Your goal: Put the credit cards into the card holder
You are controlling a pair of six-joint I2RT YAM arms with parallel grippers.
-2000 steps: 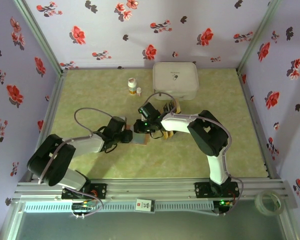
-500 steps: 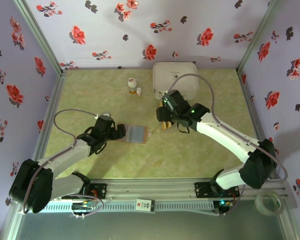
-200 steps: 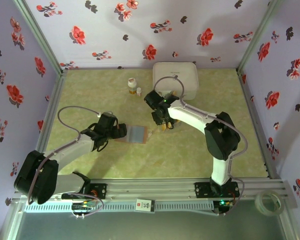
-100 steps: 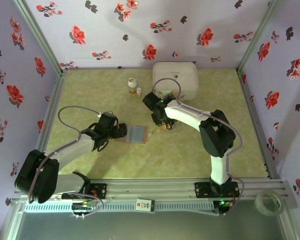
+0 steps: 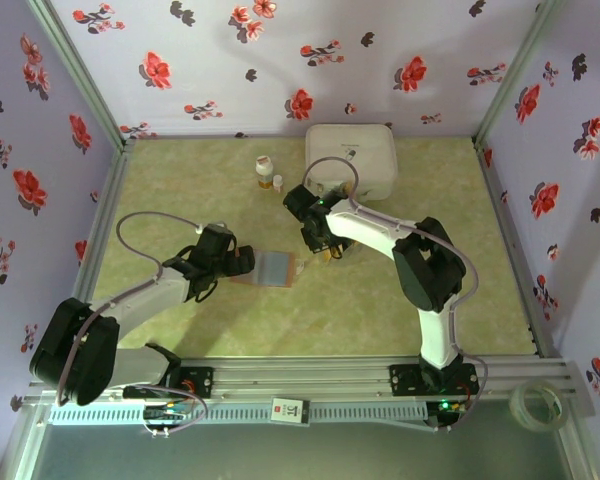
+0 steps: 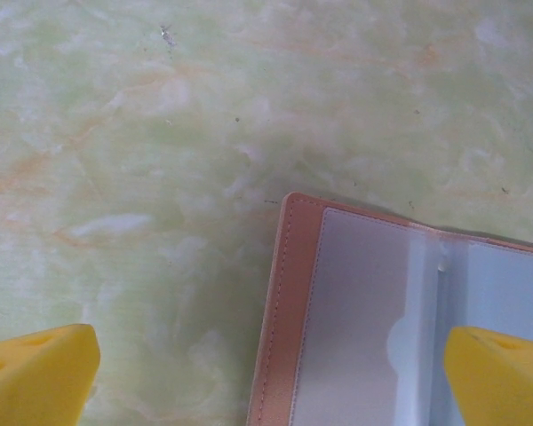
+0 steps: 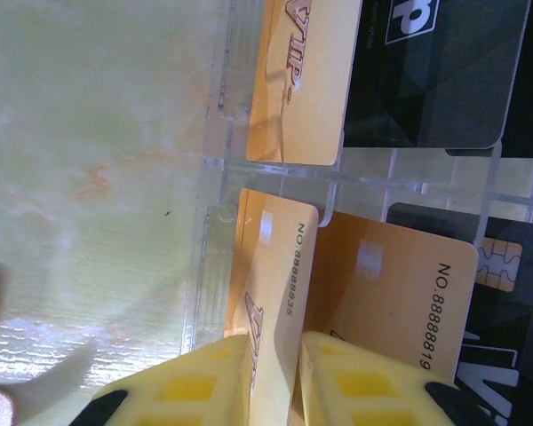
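Though the right arm has folded its elbow inward since a few seconds ago, the right gripper is closing around a tan-gold credit card in the clear rack — the left gripper, fingers wide apart, reaches low over the open card holder on the table.

Overhead, left wrist share card holder.

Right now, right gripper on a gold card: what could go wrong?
1. The right gripper is closing around one gold card in the clear rack, close beside a second gold card; lifting may drag that one too.
2. The left gripper is open over the card holder edge, not clamping it; the holder may slide during insertion.
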